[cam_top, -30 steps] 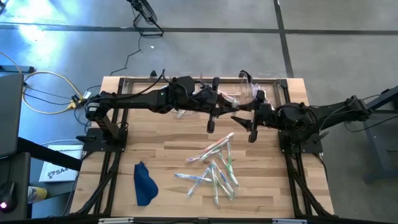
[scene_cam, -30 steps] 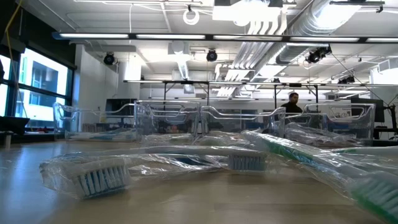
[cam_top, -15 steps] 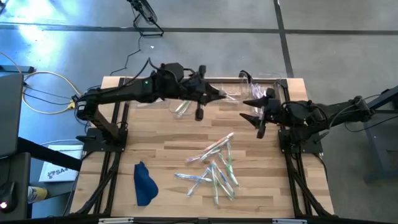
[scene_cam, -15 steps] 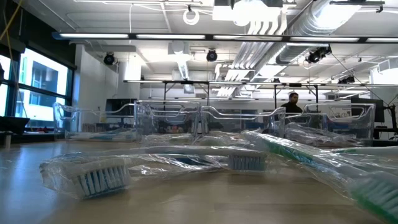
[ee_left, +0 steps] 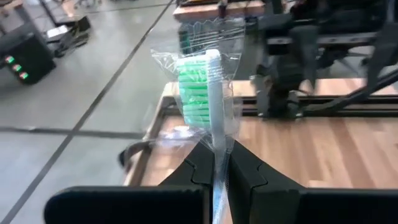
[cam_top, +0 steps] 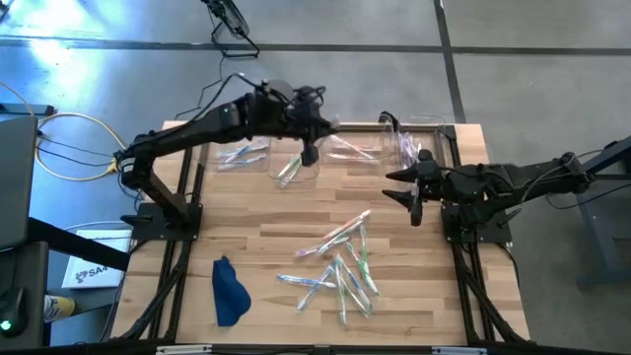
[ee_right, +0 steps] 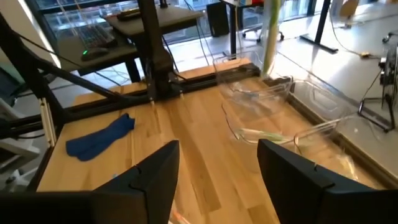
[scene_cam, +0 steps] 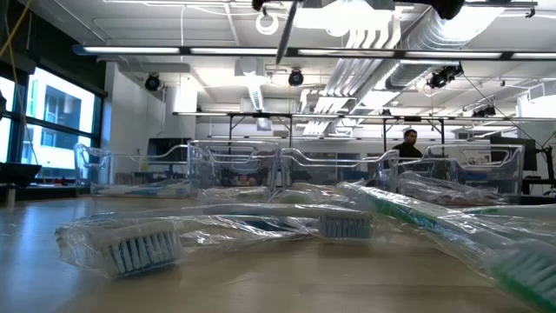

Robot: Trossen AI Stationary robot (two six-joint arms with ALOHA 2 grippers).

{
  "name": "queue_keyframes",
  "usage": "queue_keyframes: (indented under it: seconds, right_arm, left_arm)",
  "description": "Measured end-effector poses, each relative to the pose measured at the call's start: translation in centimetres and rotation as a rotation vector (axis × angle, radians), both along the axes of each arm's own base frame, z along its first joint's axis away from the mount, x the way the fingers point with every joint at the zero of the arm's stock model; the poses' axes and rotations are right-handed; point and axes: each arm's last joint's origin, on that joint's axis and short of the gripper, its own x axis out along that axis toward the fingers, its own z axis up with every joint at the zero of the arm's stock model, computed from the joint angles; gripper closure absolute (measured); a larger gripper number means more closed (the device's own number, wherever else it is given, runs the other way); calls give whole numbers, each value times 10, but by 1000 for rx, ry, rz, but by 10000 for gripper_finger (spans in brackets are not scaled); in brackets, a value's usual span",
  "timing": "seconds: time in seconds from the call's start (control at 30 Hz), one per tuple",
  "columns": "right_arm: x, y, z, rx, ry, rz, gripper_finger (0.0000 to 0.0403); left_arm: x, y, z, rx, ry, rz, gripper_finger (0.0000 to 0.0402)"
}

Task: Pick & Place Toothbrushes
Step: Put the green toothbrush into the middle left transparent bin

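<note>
My left gripper (cam_top: 325, 126) hovers high over the clear bins (cam_top: 296, 163) at the table's far edge, shut on a toothbrush (ee_left: 208, 93) with green bristles and a whitish handle in a clear wrapper. My right gripper (cam_top: 409, 194) hangs open over the table's right side, and its fingers (ee_right: 155, 177) have nothing between them. A loose pile of several wrapped toothbrushes (cam_top: 340, 266) lies flat on the wood nearer the front, and fills the low view's foreground (scene_cam: 217, 228). My left gripper (ee_left: 217, 152) pinches the wrapped toothbrush's handle (ee_left: 219, 149) just below the head, between its two fingers. The green-bristled head (ee_left: 198, 78) sticks out past the fingertips. The brush is lifted clear of the table and bins. The lower handle runs down between the fingers.
A row of clear plastic bins (scene_cam: 287, 169) lines the far edge, some with toothbrushes inside (cam_top: 242, 155). A dark blue cloth (cam_top: 229, 291) lies at the front left. A person (scene_cam: 410, 143) stands far back in the room. Bare wood (cam_top: 256, 212) lies between bins and pile.
My left gripper has swung from the table's middle toward the far edge and the left, carrying the toothbrush over the bins, and has tipped downward. My right gripper has drawn a little toward the right edge, away from the left one.
</note>
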Motion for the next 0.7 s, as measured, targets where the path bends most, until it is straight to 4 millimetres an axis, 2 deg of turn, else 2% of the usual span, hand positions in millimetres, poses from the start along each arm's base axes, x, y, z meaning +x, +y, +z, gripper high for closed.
queue_keyframes:
  seconds: [0.1, 0.23, 0.37, 0.7]
  right_arm:
    - [0, 0, -1, 21, 5, 0, 202]
    - [0, 1, -1, 28, 6, 20, 211]
    - [2, 2, -2, 38, 16, 57, 219]
    - [9, 5, -8, 53, 55, 106, 230]
  left_arm:
    - [-11, 17, -2, -29, 40, 66, 392]
    - [-23, 40, -18, -113, 174, 172, 392]
    - [-26, 55, -33, -176, 267, 230, 392]
    - [-17, 91, -68, -312, 366, 270, 392]
